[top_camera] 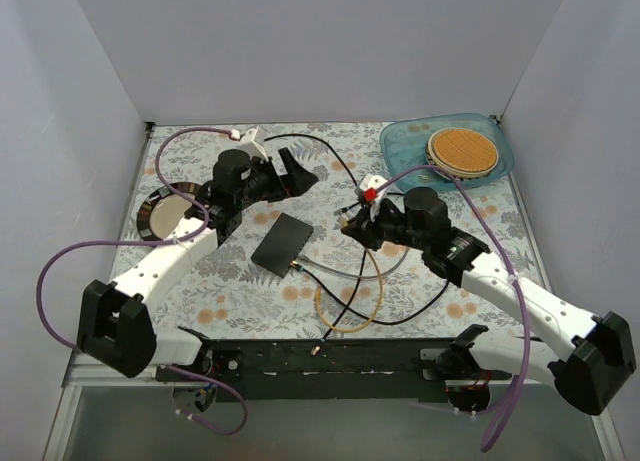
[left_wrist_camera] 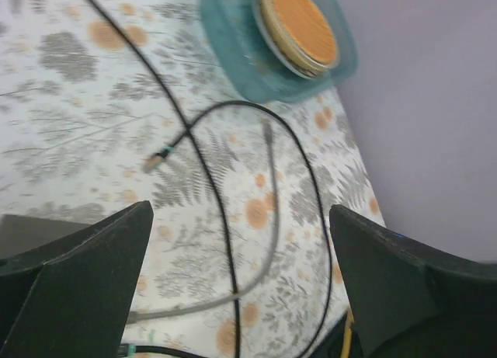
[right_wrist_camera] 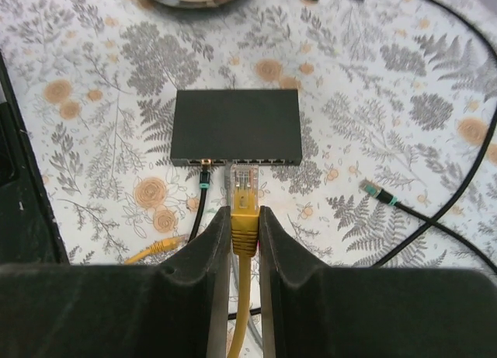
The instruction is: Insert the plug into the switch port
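The flat black switch box (top_camera: 282, 243) lies mid-table. Its row of switch ports (right_wrist_camera: 256, 161) faces my right gripper. A black cable (right_wrist_camera: 203, 189) and a grey one sit in ports at the left of the row. My right gripper (right_wrist_camera: 245, 214) is shut on the plug (right_wrist_camera: 245, 189), which is yellow with a clear tip. The tip points at the row and stops well above it. Seen from above, that gripper (top_camera: 352, 224) hovers right of the box. My left gripper (left_wrist_camera: 241, 209) is open and holds nothing. It hangs behind the box (top_camera: 297, 173).
A teal tray (top_camera: 400, 141) holding a round orange disc stands at the back right. A round dish (top_camera: 165, 213) lies at the left. Loose black, grey and yellow cables (top_camera: 350, 301) loop over the floral cloth. A spare black plug (right_wrist_camera: 374, 191) lies right of the switch.
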